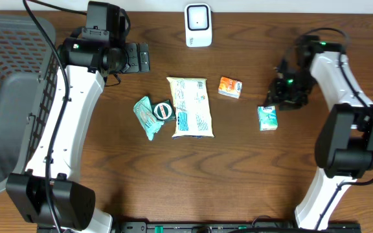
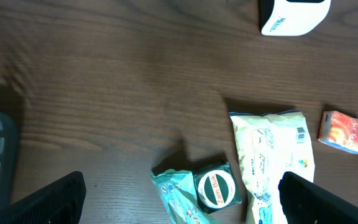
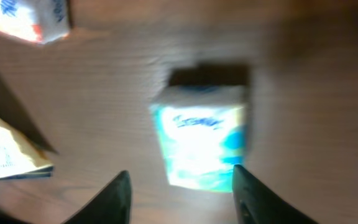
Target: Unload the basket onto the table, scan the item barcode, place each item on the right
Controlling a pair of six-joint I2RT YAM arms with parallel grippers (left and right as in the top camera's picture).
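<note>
Now the right gripper (image 3: 181, 175) is closing by the teal box (image 3: 201, 140), left gripper (image 2: 182, 180) wide.

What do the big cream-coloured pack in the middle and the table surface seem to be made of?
The cream-coloured pack looks like thin plastic film, slightly glossy: its ends are sealed flat and its face wrinkles softly. The table looks like dark wood or wood-look laminate, satin finish: grain lines show, but which one I cannot tell.

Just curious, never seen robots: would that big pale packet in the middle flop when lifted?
Probably floppy: the pale packet lies flat with a wrinkled, crimped top edge, like a soft bag. It looks thin, so likely light. Lying flat, it should not roll or tip.
</note>
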